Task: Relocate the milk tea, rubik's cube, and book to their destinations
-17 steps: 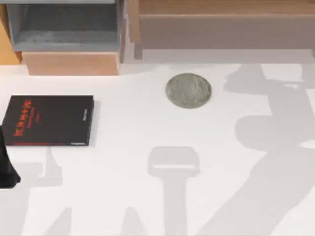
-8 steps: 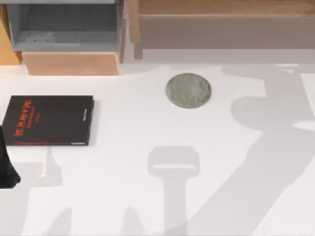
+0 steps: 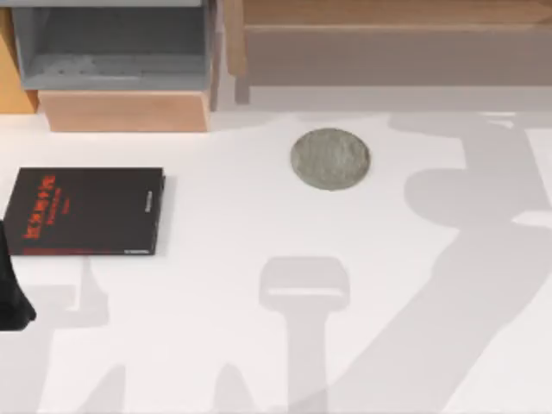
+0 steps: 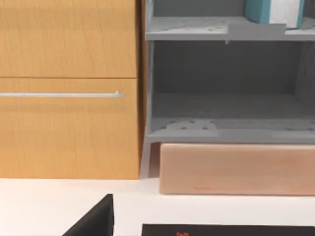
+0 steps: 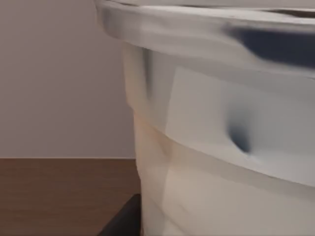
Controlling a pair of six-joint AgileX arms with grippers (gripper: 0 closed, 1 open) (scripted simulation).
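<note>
Milk tea (image 5: 221, 147) close at R end effector; book (image 4: 273, 11) shelved.

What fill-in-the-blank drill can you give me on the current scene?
The book with the teal cover stands on the ____ shelf of the grey shelf unit.
The black book bears ____ lettering.
The grey coaster is ____ in shape.
The milk tea sits close in the ____ wrist view.

Missing: upper; red; round; right
</note>
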